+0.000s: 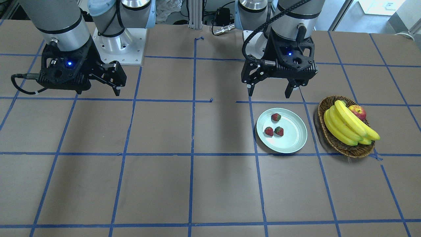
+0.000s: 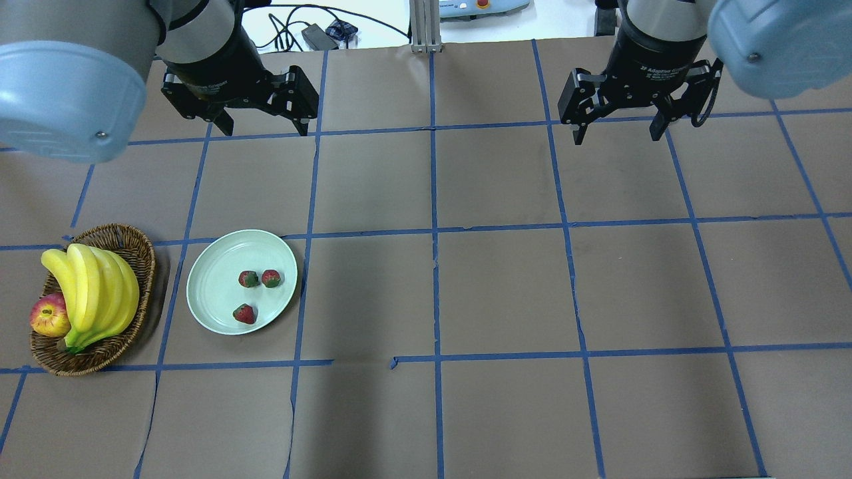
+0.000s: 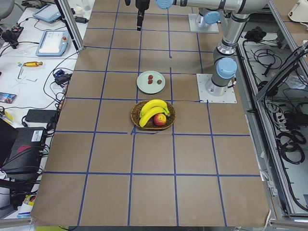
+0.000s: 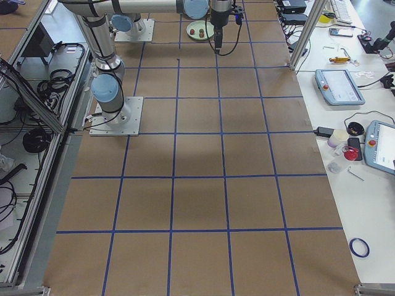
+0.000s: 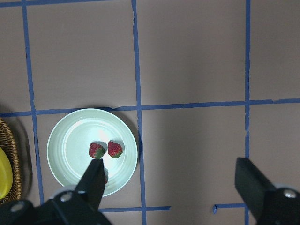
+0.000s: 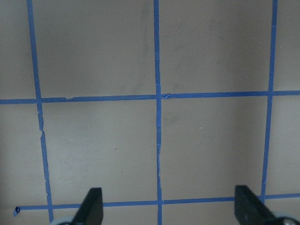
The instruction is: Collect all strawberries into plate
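The left gripper, a black two-finger claw, hangs raised above the table with its jaws spread wide and nothing between them. The right gripper, the same kind, hangs equally wide open and empty, well apart, over the other half of the table.

Near the left gripper, low and to the left in its wrist view, sits the round, shallow, pale mint-green glossy plate. All three small red strawberries with green leafy caps lie inside its rim. Two lie side by side, almost touching, near the plate's middle. The third lies apart from them, closer to the rim. In the left wrist view one finger partly hides this third berry.

The berries lie on their sides. The pair's caps seem to face each other, and the single berry's cap seems to point toward the basket, though they are small and hard to read.

Just beside the plate stands a brown woven wicker basket with a bunch of yellow bananas and a red-yellow apple.

No strawberry shows on the brown, blue-taped table, so the task looks complete, and the left arm is much the nearer if any adjusting is needed
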Robot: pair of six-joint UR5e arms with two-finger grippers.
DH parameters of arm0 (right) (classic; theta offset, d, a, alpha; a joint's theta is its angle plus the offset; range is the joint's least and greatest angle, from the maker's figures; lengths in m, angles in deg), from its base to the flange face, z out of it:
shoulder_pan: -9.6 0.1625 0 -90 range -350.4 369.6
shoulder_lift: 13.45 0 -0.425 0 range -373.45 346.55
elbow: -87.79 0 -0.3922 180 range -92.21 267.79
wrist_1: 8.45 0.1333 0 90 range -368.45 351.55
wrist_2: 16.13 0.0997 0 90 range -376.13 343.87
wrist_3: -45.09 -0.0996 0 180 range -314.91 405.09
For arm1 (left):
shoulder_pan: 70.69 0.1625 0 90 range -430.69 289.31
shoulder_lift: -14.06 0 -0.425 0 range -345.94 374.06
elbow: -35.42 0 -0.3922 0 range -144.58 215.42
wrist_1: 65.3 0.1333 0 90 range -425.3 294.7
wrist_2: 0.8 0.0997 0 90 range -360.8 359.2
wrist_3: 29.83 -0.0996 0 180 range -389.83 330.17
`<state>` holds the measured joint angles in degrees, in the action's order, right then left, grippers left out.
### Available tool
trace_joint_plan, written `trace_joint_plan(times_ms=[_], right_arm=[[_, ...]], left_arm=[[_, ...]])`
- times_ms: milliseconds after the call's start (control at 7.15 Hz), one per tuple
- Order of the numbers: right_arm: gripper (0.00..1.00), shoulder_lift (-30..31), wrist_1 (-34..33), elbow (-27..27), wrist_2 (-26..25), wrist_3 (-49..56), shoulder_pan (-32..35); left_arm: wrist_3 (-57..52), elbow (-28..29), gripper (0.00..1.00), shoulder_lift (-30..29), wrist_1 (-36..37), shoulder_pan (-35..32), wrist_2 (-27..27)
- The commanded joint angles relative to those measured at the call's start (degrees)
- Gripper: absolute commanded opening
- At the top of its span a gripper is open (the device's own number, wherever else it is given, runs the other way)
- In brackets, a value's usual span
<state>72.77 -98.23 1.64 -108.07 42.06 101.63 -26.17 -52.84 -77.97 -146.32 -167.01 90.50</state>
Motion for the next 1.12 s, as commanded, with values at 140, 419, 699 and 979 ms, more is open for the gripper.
trace_joint_plan(times_ms=[140, 419, 699, 979], right_arm=[[1.00, 0.45, -0.04, 1.07, 0.09, -0.05, 0.00], [1.00, 0.45, 0.04, 1.34, 0.01, 0.04, 0.00], [1.00, 0.45, 0.04, 0.99, -0.08, 0.04, 0.17], [1.00, 0.36, -0.04, 0.81, -0.08, 0.13, 0.17]], left_arm=[[0.29, -0.78, 1.00, -0.24, -0.97, -0.10, -0.07], [0.38, -0.78, 1.00, -0.25, -0.89, -0.10, -0.07], [0.38, -0.78, 1.00, 0.28, -1.33, -0.10, -4.02], [0.38, -0.78, 1.00, 0.28, -1.33, -0.10, -3.85]])
